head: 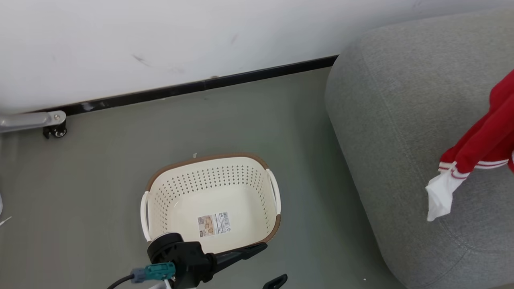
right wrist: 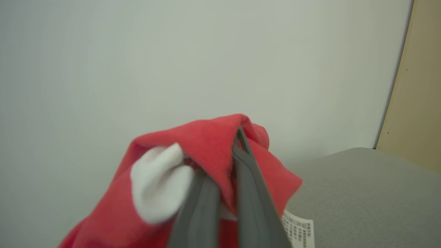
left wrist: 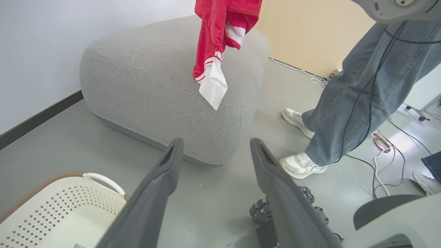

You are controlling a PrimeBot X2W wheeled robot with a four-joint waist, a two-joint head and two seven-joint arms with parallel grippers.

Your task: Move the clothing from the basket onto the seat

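The basket stands on the floor with nothing inside but its label sticker; its handle and rim corner also show in the left wrist view. My left gripper hovers open at the basket's near right corner, its fingers spread and holding nothing. The red clothing hangs over the grey seat, its white cloth end dangling low by the cushion. My right gripper is shut on a bunched fold of the clothing above the seat.
A person in jeans and white sneakers stands right of the seat. Cables trail on the floor there. A white wall with a black baseboard runs behind. A metal leg with a caster sits far left.
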